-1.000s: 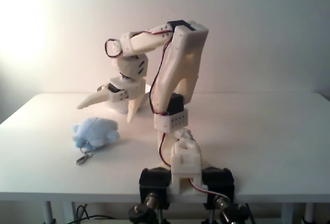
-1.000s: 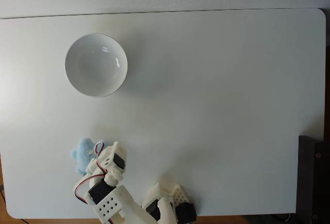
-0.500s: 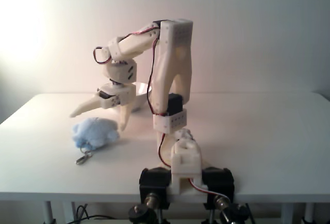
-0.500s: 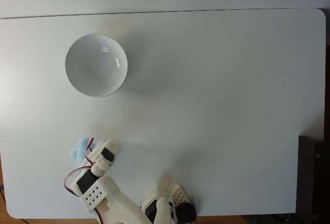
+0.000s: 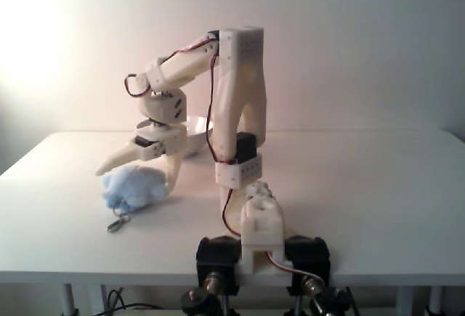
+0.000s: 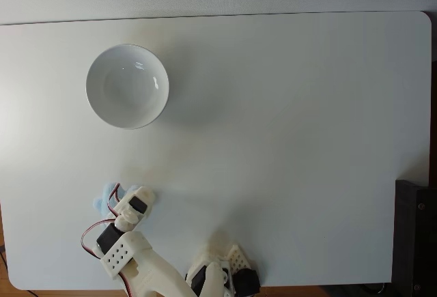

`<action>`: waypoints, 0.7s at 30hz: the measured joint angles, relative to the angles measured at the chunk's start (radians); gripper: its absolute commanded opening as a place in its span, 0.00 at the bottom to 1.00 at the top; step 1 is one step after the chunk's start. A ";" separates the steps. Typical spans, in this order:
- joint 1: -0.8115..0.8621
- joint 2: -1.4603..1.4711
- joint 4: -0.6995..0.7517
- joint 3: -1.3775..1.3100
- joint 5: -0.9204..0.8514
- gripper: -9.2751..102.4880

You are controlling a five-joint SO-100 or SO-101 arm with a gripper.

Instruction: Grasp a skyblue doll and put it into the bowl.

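The skyblue doll (image 5: 134, 188) is a small fluffy pale-blue plush lying on the white table, its metal clasp (image 5: 116, 223) trailing toward the front edge. From above, only a sliver of the doll (image 6: 104, 197) shows at the left of the arm's wrist. My gripper (image 5: 136, 176) hangs open right over the doll, one finger (image 5: 116, 162) reaching left above it and the other pointing down at its right side. The white bowl (image 6: 127, 86) sits empty at the table's far left; in the front fixed view a part of the bowl (image 5: 196, 136) shows behind the arm.
The arm's base (image 5: 260, 247) is clamped at the table's near edge. A dark object (image 6: 416, 235) sits off the table's right edge in the top fixed view. The white table (image 6: 287, 119) lies bare to the right of the bowl.
The arm swung left and lowered over the doll; the open gripper went from above and right of it to straddling it, now covering most of the doll from above.
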State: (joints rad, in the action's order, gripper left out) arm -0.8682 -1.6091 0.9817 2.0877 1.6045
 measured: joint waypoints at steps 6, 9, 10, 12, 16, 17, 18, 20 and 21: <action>0.000 0.000 0.000 0.000 0.000 0.93; 0.000 0.000 0.000 0.000 0.000 0.93; 0.000 0.000 0.000 0.000 0.000 0.93; 0.000 0.000 0.000 0.000 -0.002 0.93; 0.000 0.003 -0.057 0.000 -0.037 0.88; 0.000 0.009 -0.072 0.000 -0.055 0.86; 0.000 0.021 -0.087 0.000 -0.071 0.84; -0.002 0.051 -0.109 0.000 -0.114 0.79; -0.003 0.063 -0.112 -0.003 -0.130 0.76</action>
State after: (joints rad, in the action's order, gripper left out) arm -0.8713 -1.5463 0.8698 2.0847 1.4742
